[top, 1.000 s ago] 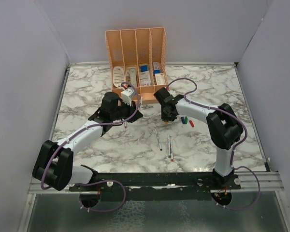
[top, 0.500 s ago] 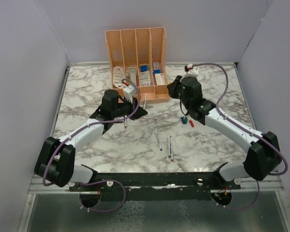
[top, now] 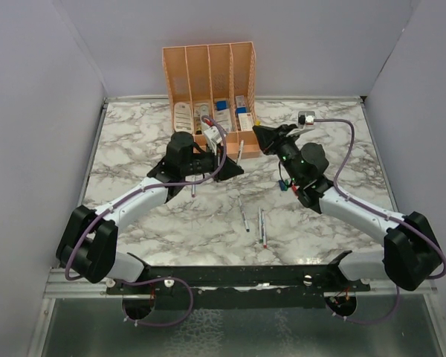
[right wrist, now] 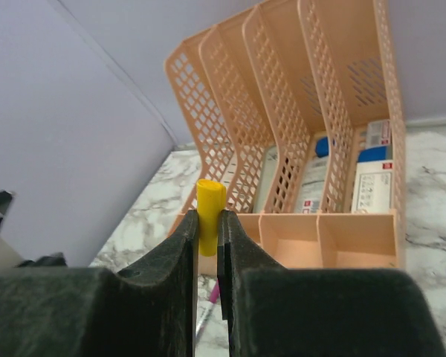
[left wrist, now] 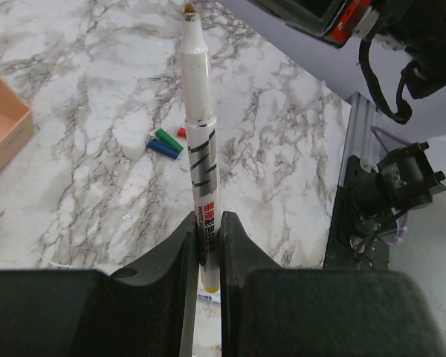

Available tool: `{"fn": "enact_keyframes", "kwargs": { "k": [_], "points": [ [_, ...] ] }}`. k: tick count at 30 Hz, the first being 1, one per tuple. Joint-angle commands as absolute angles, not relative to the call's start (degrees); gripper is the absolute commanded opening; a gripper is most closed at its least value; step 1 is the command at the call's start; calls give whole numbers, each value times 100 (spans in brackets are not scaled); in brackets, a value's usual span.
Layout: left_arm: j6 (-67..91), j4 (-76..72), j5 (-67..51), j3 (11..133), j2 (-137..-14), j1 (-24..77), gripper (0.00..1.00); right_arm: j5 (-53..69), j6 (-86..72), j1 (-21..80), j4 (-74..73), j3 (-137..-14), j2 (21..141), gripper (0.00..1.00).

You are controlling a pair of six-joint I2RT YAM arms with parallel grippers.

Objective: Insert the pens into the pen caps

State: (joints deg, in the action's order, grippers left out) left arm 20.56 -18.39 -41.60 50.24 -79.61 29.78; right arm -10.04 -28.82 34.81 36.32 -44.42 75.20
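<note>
The left gripper [left wrist: 206, 236] is clamped on one pen [left wrist: 199, 141], held just in front of the orange organiser [top: 208, 74], near its right front corner. The pen stands straight out from between the fingers, which grip it near its yellow rear end and leave most of its length free. Its barrel is white with black print. The front section is white and tapers to a small, dull yellow-brown tip. Loose pens [top: 260, 222] lie on the marble table [top: 134, 141] well in front of the organiser.

The right gripper [right wrist: 207, 227] is closed on the yellow cap [right wrist: 209, 201], just right of the organiser's front. The stubby cap sticks up above the fingertips. A green cap [left wrist: 164, 136], a blue cap [left wrist: 161, 147] and a red cap [left wrist: 181, 132] lie close together on the table, in front of the organiser's right side.
</note>
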Motion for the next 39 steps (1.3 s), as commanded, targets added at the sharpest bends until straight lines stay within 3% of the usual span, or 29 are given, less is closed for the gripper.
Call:
{"fn": "enact_keyframes", "kwargs": {
  "k": [1, 20, 39],
  "points": [
    [1882, -1642, -4128, 5249, -8059, 3227, 0, -492, -2909, 3499, 4518, -4464, 7309, 1],
    [1631, -1258, -3819, 5357, -8078, 3331, 0, 353, -2709, 3507, 3499, -4760, 7168, 1],
    [1689, -1325, -3682, 5309, -8101, 3331, 0, 603, -2871, 3516, 3375, -4506, 7062, 1]
  ]
}}
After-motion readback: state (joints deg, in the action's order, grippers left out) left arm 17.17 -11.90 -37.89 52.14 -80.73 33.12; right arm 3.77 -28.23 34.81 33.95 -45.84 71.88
